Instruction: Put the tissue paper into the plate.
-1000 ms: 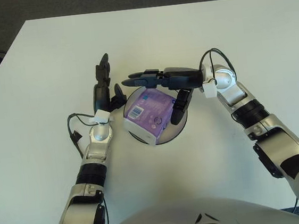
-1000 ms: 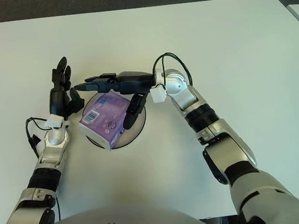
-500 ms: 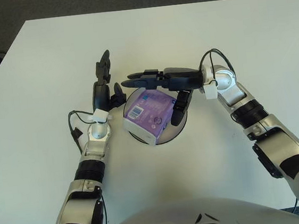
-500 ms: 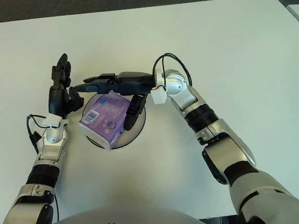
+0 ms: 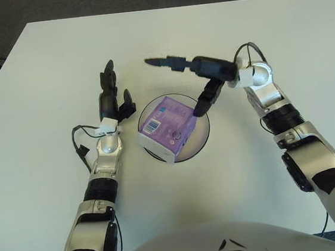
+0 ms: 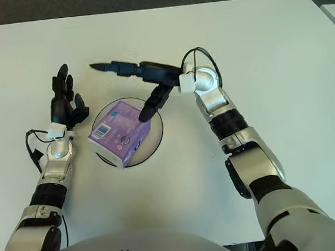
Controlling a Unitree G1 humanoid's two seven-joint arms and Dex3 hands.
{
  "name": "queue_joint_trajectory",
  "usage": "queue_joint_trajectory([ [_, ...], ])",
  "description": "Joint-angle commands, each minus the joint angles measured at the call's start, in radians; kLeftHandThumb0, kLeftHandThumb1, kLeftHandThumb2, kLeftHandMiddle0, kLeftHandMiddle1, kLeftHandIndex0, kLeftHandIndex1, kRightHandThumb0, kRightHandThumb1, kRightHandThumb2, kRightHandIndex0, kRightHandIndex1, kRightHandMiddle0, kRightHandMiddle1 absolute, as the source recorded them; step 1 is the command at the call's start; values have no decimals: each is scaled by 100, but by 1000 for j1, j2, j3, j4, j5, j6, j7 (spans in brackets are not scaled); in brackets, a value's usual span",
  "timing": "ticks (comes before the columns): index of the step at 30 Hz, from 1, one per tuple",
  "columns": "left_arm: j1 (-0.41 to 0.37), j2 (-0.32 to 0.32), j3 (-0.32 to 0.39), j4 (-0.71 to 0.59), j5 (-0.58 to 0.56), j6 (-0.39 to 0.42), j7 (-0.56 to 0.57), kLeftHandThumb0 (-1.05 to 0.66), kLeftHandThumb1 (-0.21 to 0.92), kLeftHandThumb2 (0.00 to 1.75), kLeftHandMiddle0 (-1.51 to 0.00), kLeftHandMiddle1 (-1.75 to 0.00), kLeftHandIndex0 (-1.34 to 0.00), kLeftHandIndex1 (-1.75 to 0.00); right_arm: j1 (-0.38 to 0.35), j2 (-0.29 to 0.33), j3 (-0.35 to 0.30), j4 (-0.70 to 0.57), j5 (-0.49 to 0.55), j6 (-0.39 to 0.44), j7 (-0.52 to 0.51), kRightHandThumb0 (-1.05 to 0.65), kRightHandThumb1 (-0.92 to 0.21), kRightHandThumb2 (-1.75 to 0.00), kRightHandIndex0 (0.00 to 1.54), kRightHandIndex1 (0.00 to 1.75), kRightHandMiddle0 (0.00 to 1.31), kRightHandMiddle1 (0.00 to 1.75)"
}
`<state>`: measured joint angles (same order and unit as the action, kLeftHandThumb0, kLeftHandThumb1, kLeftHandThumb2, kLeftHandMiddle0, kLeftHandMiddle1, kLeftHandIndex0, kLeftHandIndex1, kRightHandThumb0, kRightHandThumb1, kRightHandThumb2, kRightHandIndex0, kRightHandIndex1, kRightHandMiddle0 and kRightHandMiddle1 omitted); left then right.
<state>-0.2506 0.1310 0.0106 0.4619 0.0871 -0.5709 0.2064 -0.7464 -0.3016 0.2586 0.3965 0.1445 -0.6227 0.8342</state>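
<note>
Purple tissue pack (image 5: 166, 127) sits in plate (image 5: 202, 138), near corner overhanging rim. Right hand (image 5: 194, 81) above far edge, fingers spread, gripping nothing. Left hand (image 5: 111, 101) just left of plate, fingers spread, empty. Placement looks done.

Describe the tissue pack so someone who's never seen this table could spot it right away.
Look to the middle of the white table, between the robot's left hand and right hand. There sits a round plate, and the tissue pack lies in it, overhanging its near-left rim. It is the only purple, boxy thing, with a white barcode label.
</note>
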Motion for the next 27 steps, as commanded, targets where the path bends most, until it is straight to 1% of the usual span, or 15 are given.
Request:
queue_joint_trajectory([
  [1, 222, -60, -28, 180, 44, 21, 30, -65, 92, 74, -26, -4, 0, -54, -14, 41, -62, 77, 17, 84, -78, -105, -92, -35, 0, 0, 0, 0],
  [2, 225, -60, -30, 173, 44, 23, 29, -65, 92, 73, -27, -5, 0, -55, -22, 52, -74, 114, 3, 79, -106, -105, -92, -37, 0, 0, 0, 0],
  [4, 227, -60, -32, 167, 43, 26, 28, -65, 92, 73, -28, -5, 0, -55, -28, 62, -85, 145, -14, 70, -135, -105, -92, -39, 0, 0, 0, 0],
  [6, 231, -61, -32, 157, 39, 33, 24, -65, 92, 73, -29, -5, 0, -54, -33, 79, -97, 196, -44, 24, -188, -105, -92, -41, 0, 0, 0, 0],
  [7, 233, -62, -32, 148, 36, 42, 21, -65, 92, 73, -29, -5, 0, -54, -25, 89, -107, 221, -54, -5, -220, -105, -92, -42, 0, 0, 0, 0],
  [9, 237, -64, -33, 129, 33, 63, 16, -65, 92, 72, -29, -5, 0, -55, 5, 114, -129, 234, -45, -36, -263, -105, -92, -47, 0, 0, 0, 0],
  [12, 243, -65, -35, 110, 32, 78, 15, -65, 92, 72, -29, -5, 0, -55, 23, 133, -142, 234, -28, -39, -284, -105, -92, -51, 0, 0, 0, 0],
  [18, 258, -66, -38, 74, 32, 103, 15, -66, 92, 72, -29, -4, 0, -55, 95, 181, -167, 166, 43, 48, -305, -105, -92, -59, 0, 0, 1, 0],
  [21, 265, -66, -39, 61, 34, 113, 16, -65, 92, 72, -29, -4, 0, -55, 121, 203, -188, 140, 83, 112, -316, -105, -92, -63, 0, 0, 1, 1],
  [22, 267, -67, -40, 56, 34, 117, 16, -65, 92, 72, -29, -4, 0, -55, 133, 220, -202, 128, 106, 140, -331, -105, -92, -64, 0, 0, 2, 1],
  [24, 272, -68, -40, 46, 34, 124, 15, -65, 92, 72, -30, -4, 0, -55, 152, 243, -222, 109, 129, 169, -353, -105, -92, -67, 2, 1, 6, 4],
  [25, 273, -69, -41, 42, 34, 126, 15, -65, 92, 72, -30, -4, 0, -55, 159, 249, -227, 103, 133, 174, -360, -105, -92, -68, 4, 1, 4, 14],
  [27, 277, -69, -42, 36, 35, 128, 16, -65, 92, 71, -30, -4, 0, -55, 174, 258, -235, 92, 129, 177, -376, -105, -92, -71, 7, 1, 2, 28],
])
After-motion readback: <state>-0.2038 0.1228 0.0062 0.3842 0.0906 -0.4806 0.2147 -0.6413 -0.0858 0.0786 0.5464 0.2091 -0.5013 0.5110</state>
